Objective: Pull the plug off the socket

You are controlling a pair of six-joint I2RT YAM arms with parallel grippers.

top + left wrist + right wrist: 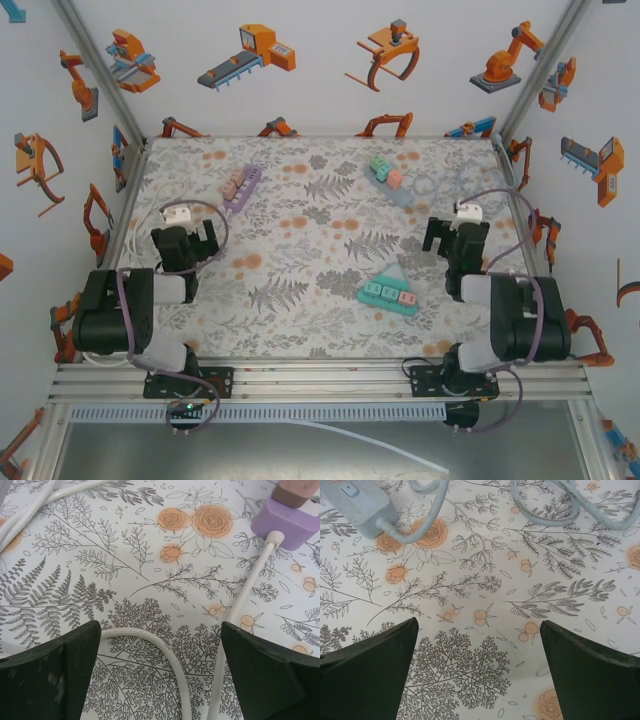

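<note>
Seen from above, the left gripper (185, 243) and right gripper (455, 238) are both hovering, spread open. Up close, a white cable (135, 631) is curling between the left fingers, near the purple socket strip (292, 522).

Purple power strip (286, 525) cut off at top edge, pale blue strip (357, 507) cropped at corner

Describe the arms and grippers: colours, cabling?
On the left arm and right arm: black joint housings, white links, purple cables looped alongside. The left gripper and right gripper are black, with two blocky wedge-shaped fingers, matte and finely textured.
</note>
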